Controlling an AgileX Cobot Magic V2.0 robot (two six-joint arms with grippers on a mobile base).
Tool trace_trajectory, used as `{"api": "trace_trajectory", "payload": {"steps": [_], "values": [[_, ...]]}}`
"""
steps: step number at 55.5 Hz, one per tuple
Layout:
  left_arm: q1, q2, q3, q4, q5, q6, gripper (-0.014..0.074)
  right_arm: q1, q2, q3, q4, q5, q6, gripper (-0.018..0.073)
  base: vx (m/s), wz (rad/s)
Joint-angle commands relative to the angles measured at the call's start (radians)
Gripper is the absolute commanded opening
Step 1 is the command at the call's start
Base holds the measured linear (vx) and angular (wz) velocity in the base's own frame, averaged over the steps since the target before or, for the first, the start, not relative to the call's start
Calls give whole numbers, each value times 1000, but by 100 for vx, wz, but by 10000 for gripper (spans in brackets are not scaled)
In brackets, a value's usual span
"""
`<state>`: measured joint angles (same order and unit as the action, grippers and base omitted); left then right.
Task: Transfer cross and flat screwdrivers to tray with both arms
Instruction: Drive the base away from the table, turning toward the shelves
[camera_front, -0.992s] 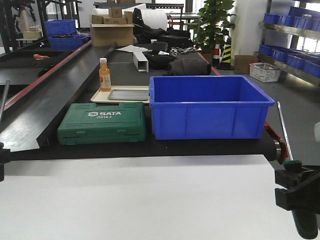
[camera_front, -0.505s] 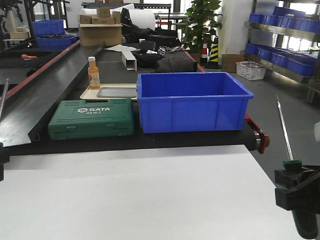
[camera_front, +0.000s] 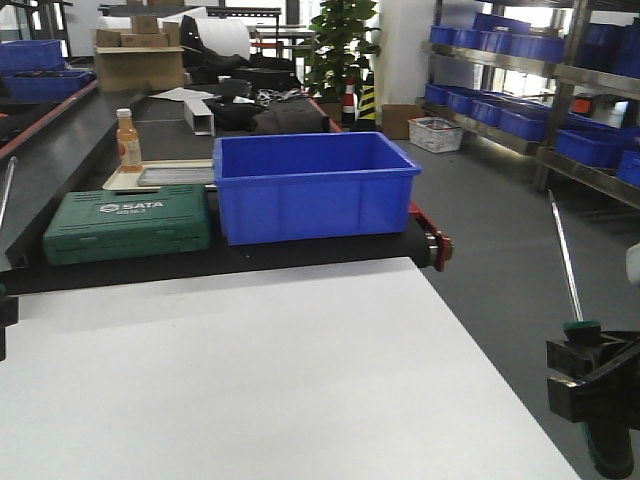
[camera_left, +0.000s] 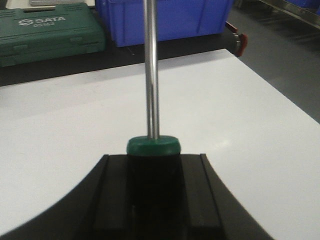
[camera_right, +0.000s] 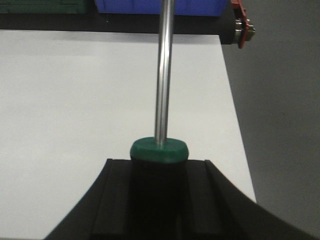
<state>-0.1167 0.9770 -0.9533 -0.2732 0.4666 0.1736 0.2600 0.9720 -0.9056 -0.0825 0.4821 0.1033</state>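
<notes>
The left gripper (camera_left: 153, 192) sits low at the near left of the table. Its two black fingers (camera_left: 111, 195) are clenched on either side of the handle of the left screwdriver (camera_left: 151, 75), a tool with a black rubbery grip, a green collar and a long thin silver steel shaft. The right gripper (camera_right: 159, 192) is posed the same way near the table's right edge. It likewise clamps the right screwdriver (camera_right: 163, 75), a twin of the first (which tip is cross and which flat cannot be told). In the front view both shafts stand nearly upright, tops leaning slightly inward, one at each side and well apart.

Between them the white rectangular table (camera_front: 250, 370) lies bare, with grey floor beyond its right edge. Its far edge meets a black conveyor belt (camera_front: 320, 252). On the belt's near side a dark green plastic tool case (camera_front: 125, 222) lies flat beside a deep blue plastic bin (camera_front: 310, 185); the bin is the taller of the two.

Behind the case and left of the bin lies the shallow silver-grey metal tray (camera_front: 175, 176). It rests inside a larger cream-coloured plastic tray (camera_front: 115, 183), well apart from both grippers. A small orange bottle (camera_front: 127, 143) stands upright at the cream tray's far left corner. Further back are cardboard boxes, a leafy plant and shelves of blue bins (too small to detail).
</notes>
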Motion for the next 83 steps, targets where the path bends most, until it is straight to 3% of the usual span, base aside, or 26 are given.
{"api": "trace_trajectory", "payload": {"steps": [1, 83], "values": [[-4, -15, -29, -19, -84, -6, 0, 0, -20, -30, -10, -85, -3, -8, -25, -39], [-4, -15, -29, -19, -84, -6, 0, 0, -20, -30, -10, -68, -3, -8, -15, -61]]}}
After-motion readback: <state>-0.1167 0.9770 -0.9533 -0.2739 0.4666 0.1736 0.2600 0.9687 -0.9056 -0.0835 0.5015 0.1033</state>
